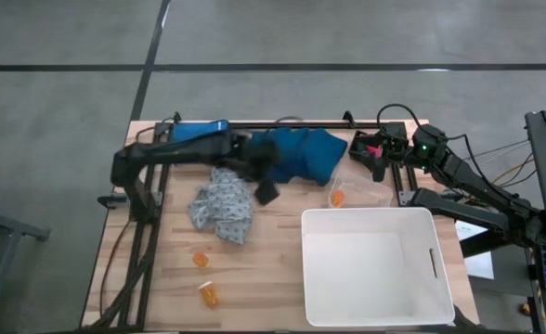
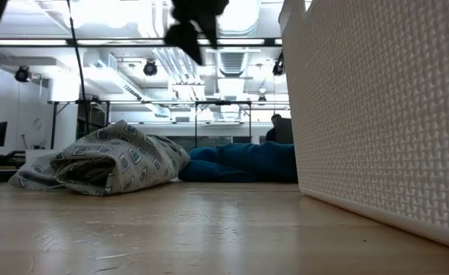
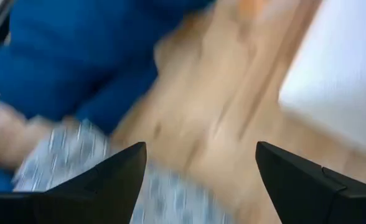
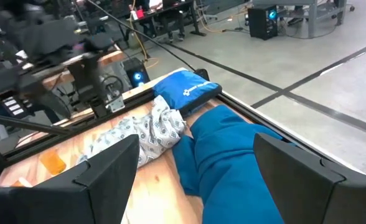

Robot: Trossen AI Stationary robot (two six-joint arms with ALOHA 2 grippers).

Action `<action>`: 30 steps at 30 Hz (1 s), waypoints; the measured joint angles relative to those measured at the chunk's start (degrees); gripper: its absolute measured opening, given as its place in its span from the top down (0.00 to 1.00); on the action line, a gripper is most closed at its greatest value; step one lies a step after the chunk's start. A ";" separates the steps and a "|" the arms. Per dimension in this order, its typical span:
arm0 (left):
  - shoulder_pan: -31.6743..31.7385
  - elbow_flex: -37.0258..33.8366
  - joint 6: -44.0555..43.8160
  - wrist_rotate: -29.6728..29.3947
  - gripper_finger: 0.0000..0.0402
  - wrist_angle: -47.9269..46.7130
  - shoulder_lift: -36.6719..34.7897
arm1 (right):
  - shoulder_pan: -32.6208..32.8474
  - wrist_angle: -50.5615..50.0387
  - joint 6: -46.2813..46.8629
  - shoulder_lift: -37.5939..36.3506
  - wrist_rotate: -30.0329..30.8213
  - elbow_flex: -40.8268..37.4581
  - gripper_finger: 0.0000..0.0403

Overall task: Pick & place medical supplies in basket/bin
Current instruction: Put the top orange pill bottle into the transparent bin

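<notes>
A dark teal garment (image 1: 303,154) lies bunched on the table's far middle, and a pale patterned garment (image 1: 219,210) lies heaped to its near left. In the low view the patterned garment (image 2: 108,162) rests in front of the teal one (image 2: 243,163). Two orange pill bottles (image 1: 201,259) (image 1: 208,294) (image 1: 337,196) lie on the wood. The white bin (image 1: 375,265) stands at the near right. My left gripper (image 1: 267,193) (image 3: 201,149) hangs open above the wood between the patterned garment and the bin. At the far right my right gripper (image 1: 377,160) (image 4: 195,146) waits open, holding nothing.
A blue packet (image 1: 199,130) lies at the far left edge by the black frame rail (image 1: 282,124). Something pink-red (image 1: 373,147) shows beside the right gripper. Bare wood (image 1: 264,269) lies between the bottles and the bin. The bin wall (image 2: 385,114) fills the low view's right side.
</notes>
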 joint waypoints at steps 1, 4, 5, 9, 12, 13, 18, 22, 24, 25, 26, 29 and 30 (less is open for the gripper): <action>-1.51 -0.47 -0.34 -0.33 0.24 -1.91 -0.89 | 0.02 0.00 0.02 0.00 -0.02 0.00 0.23; -7.25 -4.53 -2.34 -1.47 0.24 -4.08 -4.62 | 0.02 0.00 0.02 0.01 -0.02 0.00 0.23; -9.43 -6.59 -3.74 -2.25 0.23 -3.92 -6.15 | 0.00 0.00 0.02 0.00 0.00 0.00 0.23; -19.10 -15.75 -12.43 -6.81 0.24 -0.82 -13.23 | 0.00 0.00 0.02 0.00 -0.02 0.00 0.23; -25.76 -22.49 -19.16 -9.05 0.23 1.73 -17.80 | 0.00 0.00 0.02 0.01 -0.02 0.00 0.23; -27.73 -24.33 -21.73 -9.23 0.23 1.83 -19.20 | 0.02 0.00 0.02 0.00 -0.02 0.00 0.23; -35.41 -31.85 -34.82 -9.25 0.23 1.90 -24.97 | 0.00 0.00 0.02 0.00 -0.02 0.00 0.23; -40.04 -36.89 -43.43 -9.22 0.23 2.68 -27.36 | 0.00 0.00 0.02 0.01 -0.02 0.00 0.23; -41.97 -39.45 -46.00 -9.22 0.22 4.00 -27.79 | 0.01 -0.02 0.02 0.00 -0.02 0.00 0.23; -42.69 -40.73 -47.01 -9.14 0.22 4.92 -27.86 | 0.00 0.00 0.02 0.00 -0.01 0.00 0.23; -43.28 -41.97 -47.91 -8.74 0.22 6.09 -27.94 | 0.01 -0.01 0.02 0.00 -0.02 0.00 0.23; -44.41 -45.10 -49.64 -5.95 0.21 9.20 -28.02 | 0.00 -0.01 0.02 0.00 -0.01 0.00 0.23; -44.61 -46.12 -49.84 -5.03 0.21 10.33 -28.01 | 0.00 0.00 0.02 0.00 -0.02 0.00 0.23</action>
